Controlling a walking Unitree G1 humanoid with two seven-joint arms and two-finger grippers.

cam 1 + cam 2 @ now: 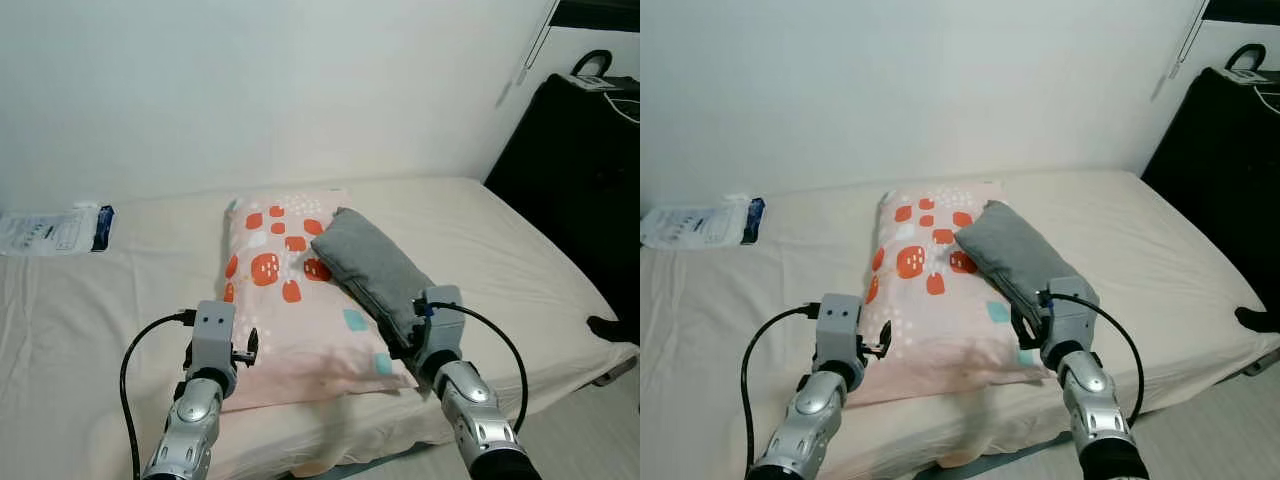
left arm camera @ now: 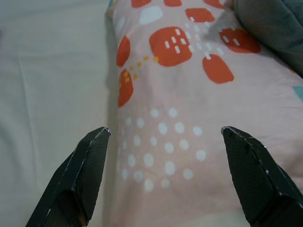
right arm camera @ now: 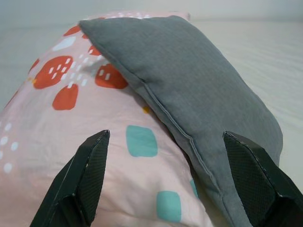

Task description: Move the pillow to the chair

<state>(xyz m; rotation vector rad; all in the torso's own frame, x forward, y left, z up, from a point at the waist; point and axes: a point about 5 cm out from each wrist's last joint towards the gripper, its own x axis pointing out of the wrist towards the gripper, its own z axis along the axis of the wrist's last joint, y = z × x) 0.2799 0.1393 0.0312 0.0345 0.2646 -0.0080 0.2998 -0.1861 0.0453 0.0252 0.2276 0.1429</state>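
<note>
**Both grippers lined up at the near end of the pillow**

Evidently the arms have been set on either side of the pillow's near end so that it can be taken from both sides at once; this is judged from the posture, not seen as a grasp. The bed (image 1: pixel 520 260) carries everything, its cream sheet running out beyond and to both sides of the jaws. On it, straight ahead of both grippers, lies the pink patterned pillow (image 1: pixel 290 300), lengthwise away from the robot, with red and teal patches. A grey cushion (image 1: pixel 375 265) is laid aslant over its right half, which is probably why the right arm is held so close against that edge.

The left gripper (image 2: pixel 165 156) is held with its jaws wide apart, the pillow's left border lying just ahead, between the two fingers and not touched. The right gripper (image 3: pixel 165 165) is likewise spread, with the seam where grey cushion meets pink pillow lying between its fingers; contact cannot be told. Nothing is clamped by either. Well beyond the left jaws, by the wall, a white plastic packet (image 1: pixel 55 230) rests on the sheet.
</note>
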